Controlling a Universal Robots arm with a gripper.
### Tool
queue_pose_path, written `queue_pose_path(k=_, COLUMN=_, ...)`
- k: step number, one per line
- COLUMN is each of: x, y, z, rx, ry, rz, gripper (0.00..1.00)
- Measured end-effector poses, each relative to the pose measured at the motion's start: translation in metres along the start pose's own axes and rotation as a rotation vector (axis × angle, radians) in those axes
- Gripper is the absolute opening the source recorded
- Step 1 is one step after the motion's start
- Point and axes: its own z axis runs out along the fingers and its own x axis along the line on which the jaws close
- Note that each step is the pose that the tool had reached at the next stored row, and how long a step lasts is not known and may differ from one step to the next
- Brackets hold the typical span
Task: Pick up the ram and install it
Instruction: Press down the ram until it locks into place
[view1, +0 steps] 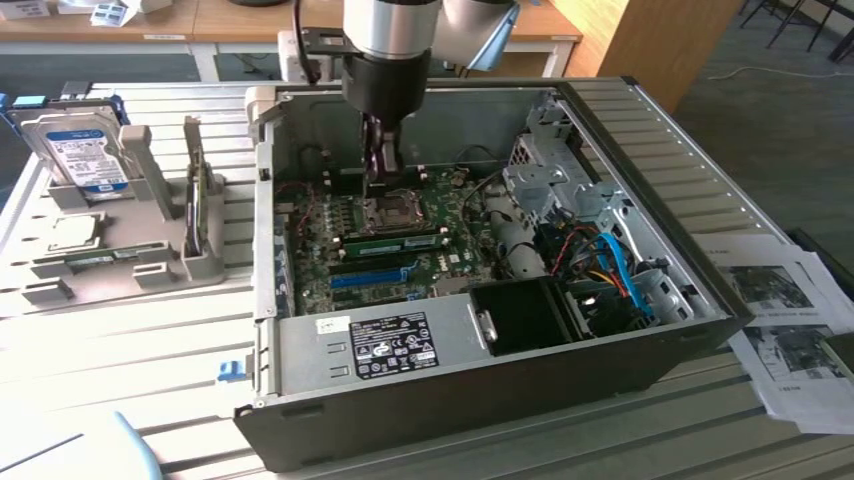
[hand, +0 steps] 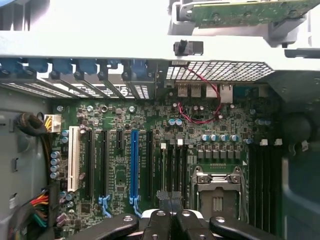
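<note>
Shut claw inside open case, above seated ram

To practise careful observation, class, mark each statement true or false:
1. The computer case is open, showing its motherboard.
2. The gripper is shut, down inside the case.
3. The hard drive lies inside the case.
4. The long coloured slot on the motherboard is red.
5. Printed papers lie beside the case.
1. True: the computer case is open, exposing the motherboard.
2. True: the gripper is shut, over the motherboard.
3. False: the hard drive stands in a grey stand outside the case, on the exterior view's left.
4. False: the long slot is blue.
5. True: the papers lie on the exterior view's right.
</note>
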Motion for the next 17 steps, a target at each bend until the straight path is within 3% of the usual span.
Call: queue_pose_path(k=17, x=0.000, y=0.0011, z=-0.0284, rx=-0.0001, ry=0.0000, rz=0.000, gripper=0.09)
